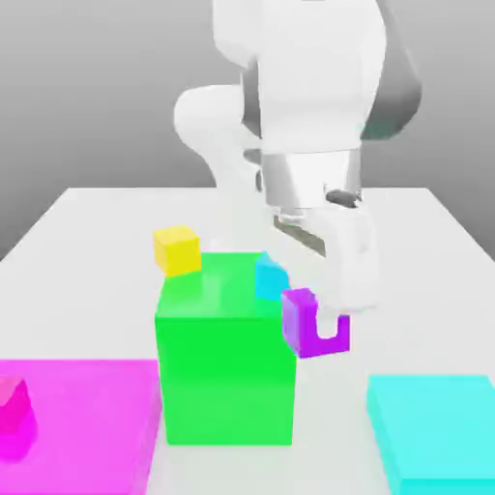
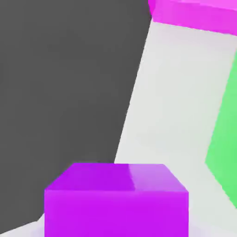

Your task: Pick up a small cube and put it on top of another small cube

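A small purple cube [image 1: 307,319] hangs just off the big green block's right side in the exterior view, and my gripper [image 1: 327,334] is shut on it, one white finger [image 1: 334,327] crossing its front face. In the hand view the same purple cube [image 2: 115,199] sits close in front of the camera, with the white table well beyond it. A small light-blue cube [image 1: 270,276] shows at the green block's far right corner. On top of the block, toward the exterior view's left, a small yellow cube [image 1: 177,249] lies at the far corner.
The big green block [image 1: 227,363] [image 2: 227,139] stands at the middle front. A flat magenta slab [image 1: 87,406] [image 2: 194,14] with a small magenta piece [image 1: 14,418] lies front left, a cyan slab [image 1: 435,425] front right. The table edge [image 2: 132,115] borders dark floor.
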### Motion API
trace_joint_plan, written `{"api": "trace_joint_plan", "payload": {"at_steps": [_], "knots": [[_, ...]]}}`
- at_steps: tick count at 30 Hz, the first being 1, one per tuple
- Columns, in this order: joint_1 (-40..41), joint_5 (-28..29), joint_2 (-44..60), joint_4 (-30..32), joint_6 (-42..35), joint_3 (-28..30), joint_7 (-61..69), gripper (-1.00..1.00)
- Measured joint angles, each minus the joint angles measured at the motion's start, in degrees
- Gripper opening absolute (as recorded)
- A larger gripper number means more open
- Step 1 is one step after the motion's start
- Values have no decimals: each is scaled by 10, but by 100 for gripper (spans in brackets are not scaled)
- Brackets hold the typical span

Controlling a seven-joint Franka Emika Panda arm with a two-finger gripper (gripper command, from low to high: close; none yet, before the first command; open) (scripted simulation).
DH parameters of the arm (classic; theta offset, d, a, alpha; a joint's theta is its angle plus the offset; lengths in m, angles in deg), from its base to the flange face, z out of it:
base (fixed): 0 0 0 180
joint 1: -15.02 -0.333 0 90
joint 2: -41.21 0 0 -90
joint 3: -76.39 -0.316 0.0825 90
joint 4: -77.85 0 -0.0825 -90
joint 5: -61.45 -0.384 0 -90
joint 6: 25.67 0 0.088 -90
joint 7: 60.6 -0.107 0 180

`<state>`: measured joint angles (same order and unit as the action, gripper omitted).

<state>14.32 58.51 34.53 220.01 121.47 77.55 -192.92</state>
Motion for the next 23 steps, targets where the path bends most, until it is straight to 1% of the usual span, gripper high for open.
{"api": "trace_joint_plan", "payload": {"at_steps": [6,10,15,16,17,19,20,23], "knots": [[125,6,67,-64,-59,61,-176,-100],[190,11,115,-110,-101,102,-306,-100],[190,15,115,-110,-98,102,-309,-100],[168,-3,146,-117,-83,144,-323,-100],[167,-11,166,-119,-69,155,-331,-100],[173,-26,193,-118,-45,154,-331,-100],[175,-31,201,-117,-38,152,-329,100],[175,-31,201,-117,-38,152,-329,100]]}}
